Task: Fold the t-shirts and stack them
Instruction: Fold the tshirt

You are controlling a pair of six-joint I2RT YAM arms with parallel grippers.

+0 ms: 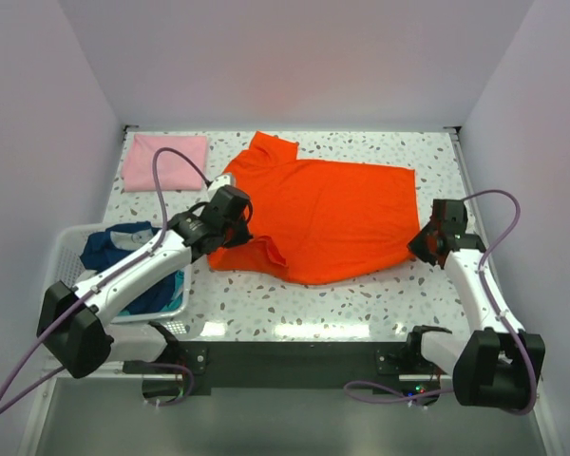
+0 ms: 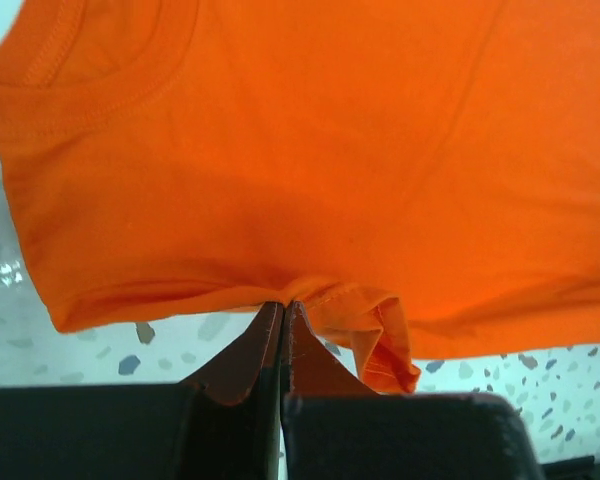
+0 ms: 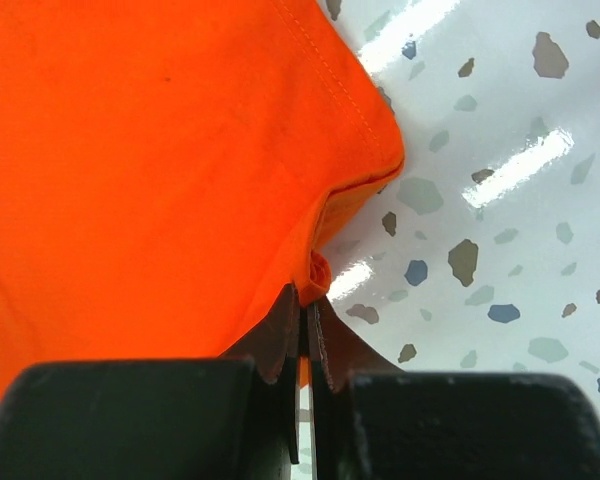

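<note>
A bright orange-red t-shirt (image 1: 328, 214) lies spread across the middle of the table, collar end toward the left. My left gripper (image 1: 230, 223) is shut on its near left edge; in the left wrist view the cloth (image 2: 310, 180) bunches at the closed fingertips (image 2: 283, 305). My right gripper (image 1: 426, 243) is shut on the shirt's near right corner, and the hem (image 3: 318, 272) is pinched between its fingertips (image 3: 308, 300). A pale pink t-shirt (image 1: 164, 161) lies folded at the far left. Dark blue and teal t-shirts (image 1: 123, 255) lie in the basket.
A white slatted basket (image 1: 68, 252) stands at the near left edge, under my left arm. The speckled tabletop (image 1: 361, 304) shows in front of the orange shirt. White walls close the table on three sides.
</note>
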